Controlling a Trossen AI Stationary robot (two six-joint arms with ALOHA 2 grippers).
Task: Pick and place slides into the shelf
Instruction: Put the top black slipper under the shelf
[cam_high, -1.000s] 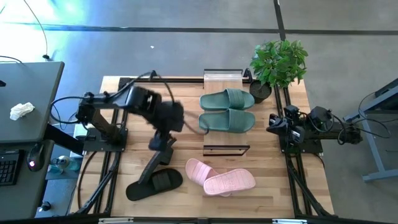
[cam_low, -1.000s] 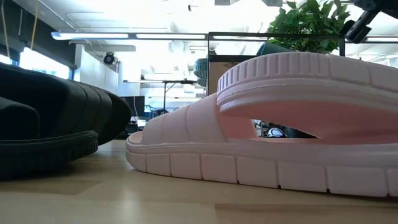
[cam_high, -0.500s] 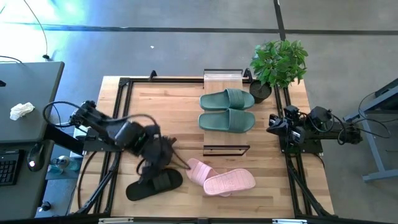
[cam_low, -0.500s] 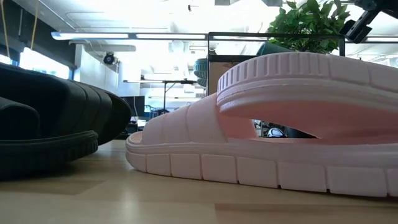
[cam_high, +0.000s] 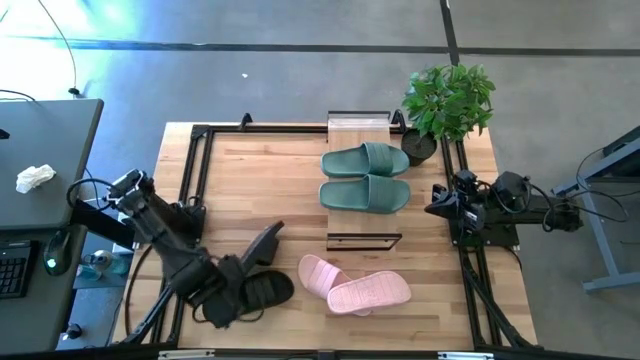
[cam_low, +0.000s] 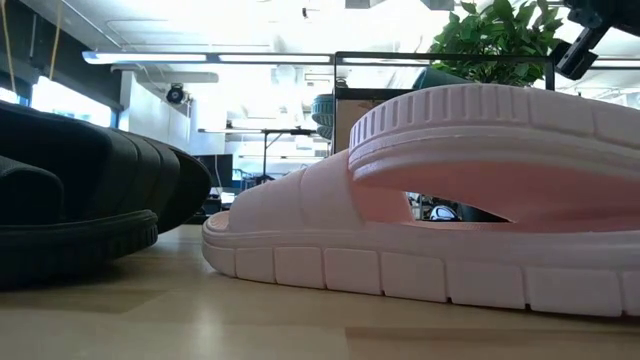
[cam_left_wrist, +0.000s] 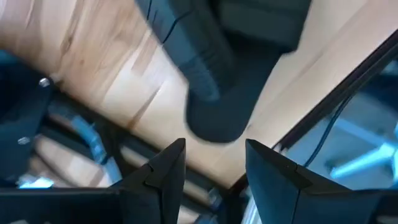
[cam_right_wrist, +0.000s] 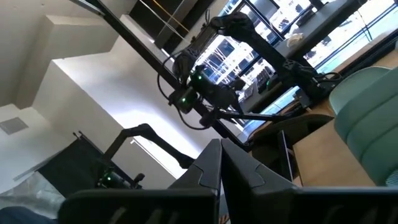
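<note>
Two black slides lie at the near left: one flat on the table (cam_high: 266, 290), the other (cam_high: 266, 243) slanting with its near end on the first. My left gripper (cam_high: 226, 297) hangs over their near-left end, pointing down. It is open with nothing between its fingers (cam_left_wrist: 214, 144), and the black slide's rounded end (cam_left_wrist: 214, 118) shows below. The green pair (cam_high: 365, 178) lies on the shelf (cam_high: 363, 240). The pink pair (cam_high: 356, 286) lies near the front, one slide overlapping the other. My right gripper (cam_high: 438, 200) waits shut at the right edge (cam_right_wrist: 221, 163).
A potted plant (cam_high: 448, 100) stands at the far right corner. Black frame rails (cam_high: 190, 180) run along the table's left, far and right sides. Close to the low camera stand a pink slide (cam_low: 450, 220) and a black slide (cam_low: 80, 200).
My left gripper has swung from the table's middle beside the shelf toward the near left corner, sinking and rolling about its own axis, and now hangs over the black slides. The slides have not moved.
</note>
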